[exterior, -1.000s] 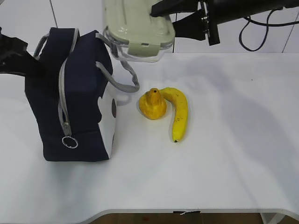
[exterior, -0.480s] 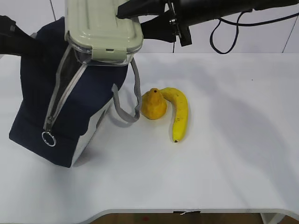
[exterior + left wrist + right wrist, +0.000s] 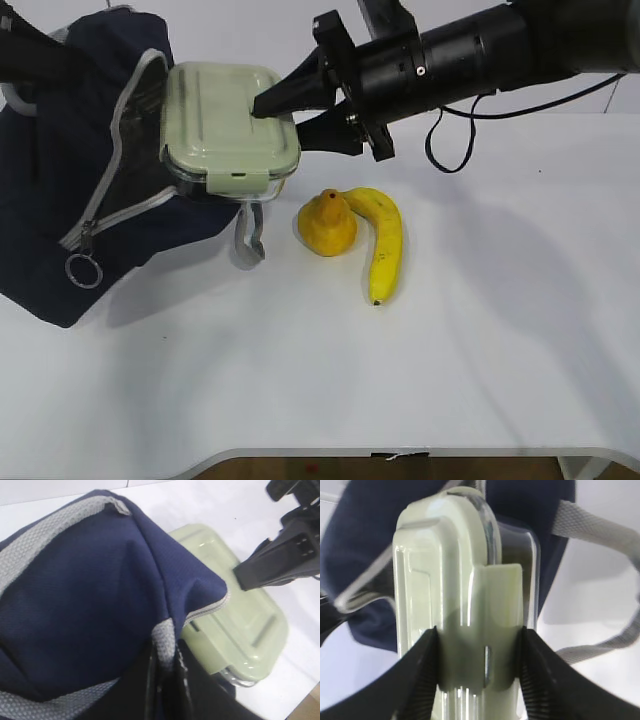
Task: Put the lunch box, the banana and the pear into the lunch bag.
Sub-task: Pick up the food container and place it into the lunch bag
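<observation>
My right gripper is shut on the lunch box, clear with a pale green lid, and holds it at the open zipper mouth of the navy lunch bag, which is tipped toward it at the left. In the right wrist view the fingers clamp the box at its end clip, with the bag behind. My left gripper is shut on the edge of the bag's fabric by the zipper opening and holds the bag up. The pear and the banana lie touching on the white table.
The bag's ring pull hangs at the zipper's lower end, and a grey handle loop droops to the table beside the pear. The right arm reaches across from the upper right. The table's front edge is near the bottom.
The right gripper has brought the lunch box down and left to the bag's mouth. The bag has been tilted further over and its zipper opening now gapes wider.
</observation>
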You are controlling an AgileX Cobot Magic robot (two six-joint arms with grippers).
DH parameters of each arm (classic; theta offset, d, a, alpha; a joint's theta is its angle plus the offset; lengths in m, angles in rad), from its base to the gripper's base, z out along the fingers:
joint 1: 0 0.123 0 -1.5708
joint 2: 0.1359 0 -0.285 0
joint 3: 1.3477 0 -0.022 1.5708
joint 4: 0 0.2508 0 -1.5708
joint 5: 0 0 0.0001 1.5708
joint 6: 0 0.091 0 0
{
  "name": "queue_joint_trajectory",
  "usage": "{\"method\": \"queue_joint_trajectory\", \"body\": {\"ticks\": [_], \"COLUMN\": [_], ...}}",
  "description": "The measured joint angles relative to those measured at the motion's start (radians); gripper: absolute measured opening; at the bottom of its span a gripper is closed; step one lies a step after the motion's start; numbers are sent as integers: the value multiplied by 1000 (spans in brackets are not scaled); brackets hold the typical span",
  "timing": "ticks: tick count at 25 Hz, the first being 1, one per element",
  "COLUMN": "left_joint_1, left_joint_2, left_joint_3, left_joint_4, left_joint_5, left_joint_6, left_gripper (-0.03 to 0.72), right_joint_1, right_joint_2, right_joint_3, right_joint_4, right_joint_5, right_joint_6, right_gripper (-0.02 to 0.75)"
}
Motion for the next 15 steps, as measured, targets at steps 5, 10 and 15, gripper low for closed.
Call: {"method": "queue_joint_trajectory", "body": {"ticks": [5,10,15], "left_joint_1": [0,0,0], "left_joint_2": [0,27,79], "left_joint_3": [0,0,0], "left_joint_4": [-6,-22,-88], "left_joint_5": [6,9,10], "left_joint_6": [2,5,45], "left_gripper": [27,27,27], "right_joint_1": [12,63,98], "right_joint_2": [50,99,131], "right_joint_3": [0,-61,-119], "right_joint_4": [20,41,47], "right_joint_5": [-18,-25,-53], "right_joint_6": [0,0,-2], "right_gripper": [366,366,366]}}
